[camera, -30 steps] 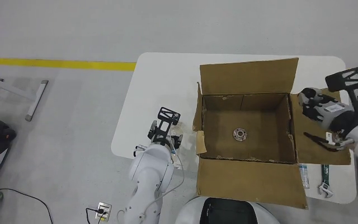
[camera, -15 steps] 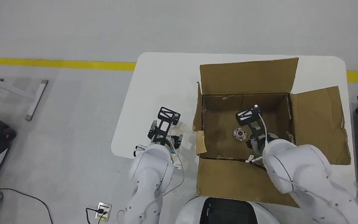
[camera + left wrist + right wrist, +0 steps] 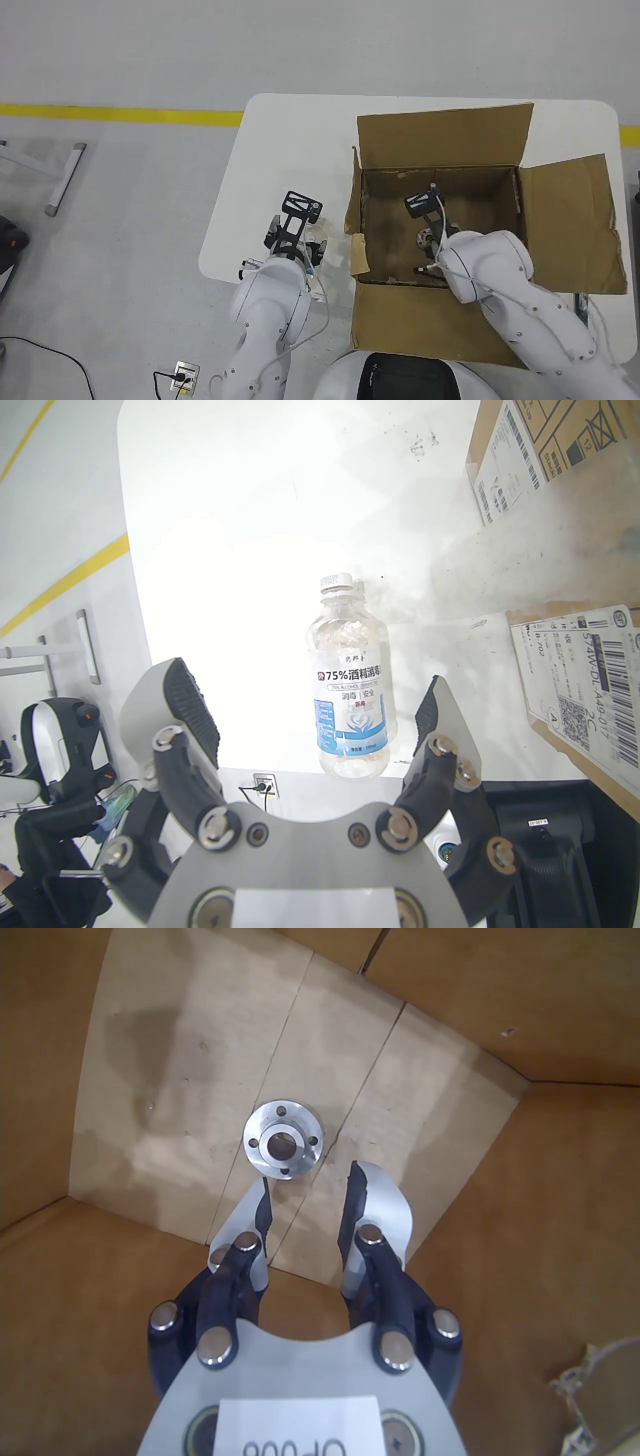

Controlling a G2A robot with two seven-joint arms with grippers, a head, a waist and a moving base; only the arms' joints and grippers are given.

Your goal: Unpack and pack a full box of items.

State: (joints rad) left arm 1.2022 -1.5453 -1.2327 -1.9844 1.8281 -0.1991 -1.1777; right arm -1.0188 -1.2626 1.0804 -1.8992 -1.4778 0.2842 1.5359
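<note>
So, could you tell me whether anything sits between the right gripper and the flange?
Nothing visible does. The right gripper is open inside the box, and the flange lies just past its fingertips, with only bare cardboard floor between them.

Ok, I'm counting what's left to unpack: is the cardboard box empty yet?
Not empty: a metal flange lies on the cardboard box floor, just ahead of the open right gripper.

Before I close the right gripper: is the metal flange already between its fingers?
No, the flange lies on the box floor just beyond the open right gripper, not between its fingers.
</note>
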